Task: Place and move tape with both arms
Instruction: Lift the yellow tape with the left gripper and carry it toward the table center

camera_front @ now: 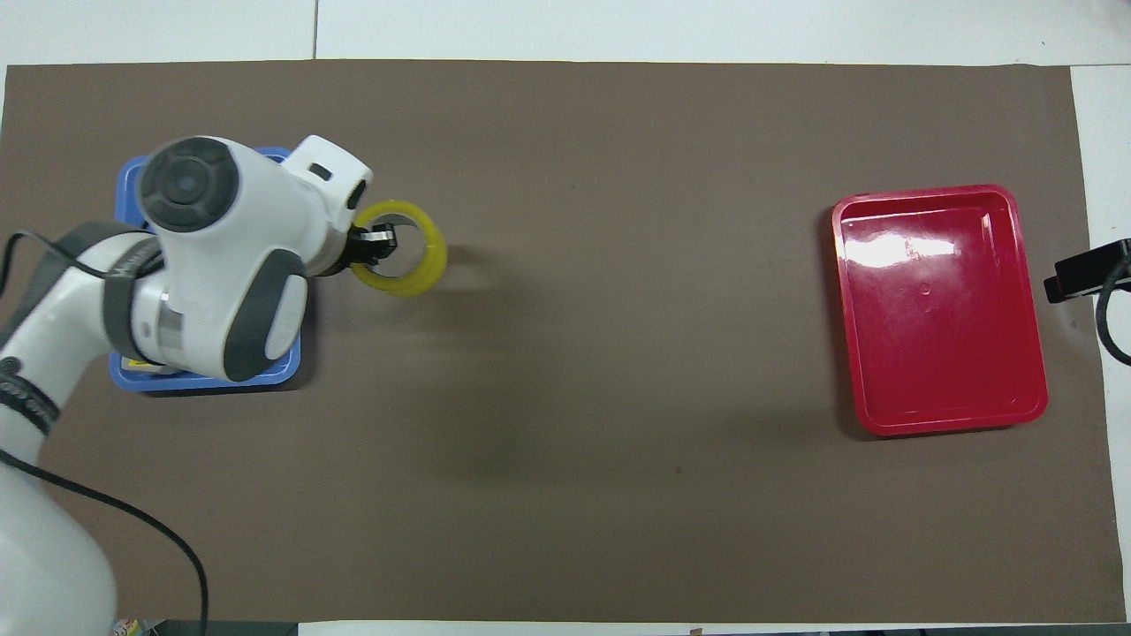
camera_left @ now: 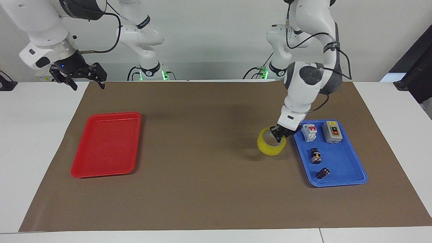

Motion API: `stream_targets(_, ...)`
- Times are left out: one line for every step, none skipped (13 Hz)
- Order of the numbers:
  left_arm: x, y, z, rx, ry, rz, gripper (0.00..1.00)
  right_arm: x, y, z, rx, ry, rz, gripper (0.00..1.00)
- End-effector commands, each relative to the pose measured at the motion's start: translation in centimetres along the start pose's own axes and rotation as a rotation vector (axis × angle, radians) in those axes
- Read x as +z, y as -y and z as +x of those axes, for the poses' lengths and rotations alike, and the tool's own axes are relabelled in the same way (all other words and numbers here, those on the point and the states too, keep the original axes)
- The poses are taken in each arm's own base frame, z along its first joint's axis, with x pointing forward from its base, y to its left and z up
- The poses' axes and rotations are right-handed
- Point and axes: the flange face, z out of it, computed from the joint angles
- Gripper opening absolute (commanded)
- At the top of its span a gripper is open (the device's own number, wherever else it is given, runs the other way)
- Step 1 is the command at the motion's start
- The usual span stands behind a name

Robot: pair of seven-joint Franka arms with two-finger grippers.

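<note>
The yellow tape is a ring with a pale core. My left gripper is shut on its rim, one finger inside the ring. It holds the tape over the brown mat, beside the blue tray toward the right arm's end. The tape does not touch the mat. In the overhead view the tape shows beside the left gripper, and the left arm covers most of the blue tray. My right gripper is open and empty and waits above the mat's side edge, also showing in the overhead view.
The blue tray holds a white breaker, a grey switch box, a black-and-yellow push button and a small black part. A red tray lies at the right arm's end. Two smaller arms stand at the robots' edge.
</note>
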Motion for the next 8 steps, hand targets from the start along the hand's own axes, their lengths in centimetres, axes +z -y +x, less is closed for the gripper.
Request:
stream_targets(1.1, -5.4, -2.3, -0.039, -0.043, 0.029, 0.00, 0.0, 0.0, -0.1, -0.023, -0.011, 0.010, 1.00)
stream_targets(2.1, -8.5, -3.3, -0.034, -0.050, 0.034, 0.00, -0.1, 0.0, -0.2, -0.023, -0.013, 0.009, 1.00)
stream_targets(3.5, -10.5, -4.0, -0.032, -0.044, 0.038, 0.00, 0.0, 0.0, -0.1, -0.023, -0.011, 0.010, 1.00)
stream_targets(4.0, -11.9, -5.0, -0.007, -0.046, 0.033, 0.00, 0.0, 0.0, -0.1, -0.023, -0.011, 0.010, 1.00)
stream_targets(4.3, -12.6, -5.5, 0.008, -0.058, 0.015, 0.00, -0.1, 0.0, -0.2, -0.022, -0.013, 0.009, 1.00)
stream_targets(4.5, -13.1, -6.0, 0.023, -0.068, -0.001, 0.00, 0.0, 0.0, -0.1, -0.022, -0.011, 0.010, 1.00)
stream_targets(5.2, -13.4, -6.8, 0.036, -0.062, 0.002, 0.00, 0.0, 0.0, -0.1, -0.023, -0.011, 0.010, 1.00)
stream_targets(5.5, -13.5, -7.1, 0.047, -0.059, 0.004, 0.00, 0.0, 0.0, -0.1, -0.023, -0.011, 0.010, 1.00)
